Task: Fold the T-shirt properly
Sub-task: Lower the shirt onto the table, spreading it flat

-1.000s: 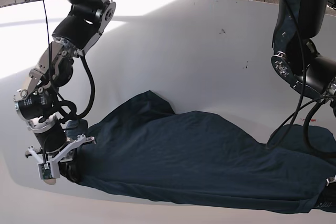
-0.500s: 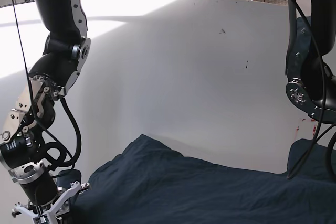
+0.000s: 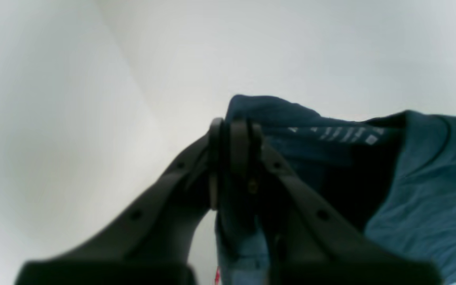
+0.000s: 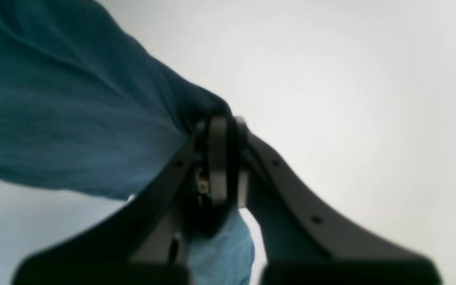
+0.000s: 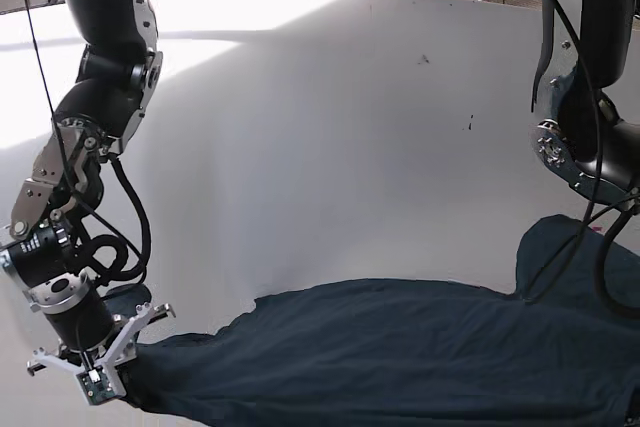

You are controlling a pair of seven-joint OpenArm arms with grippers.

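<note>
Two grippers grip the T-shirt (image 5: 400, 352), one at each end of the garment. The right gripper (image 4: 222, 158) has its jaws pressed together on a fold of cloth, which bunches at the fingertips and hangs away toward 9 o'clock in the right wrist view. In the base view this gripper (image 5: 100, 372) sits at 7 o'clock, at the shirt's end on that side. The left gripper (image 3: 234, 154) is likewise pinched shut on cloth near the neck opening; a pale printed label (image 3: 342, 133) shows just beside the fingertips, toward 3 o'clock in the left wrist view. In the base view the left gripper itself is outside the picture, and only its arm (image 5: 585, 137) appears at 3 o'clock. The T-shirt hangs stretched above the white tabletop (image 5: 330, 137) along the lower edge of the base view, from 7 o'clock to 4 o'clock, with a raised lobe of cloth at 4 o'clock. Wrinkles run lengthwise through the cloth.
</note>
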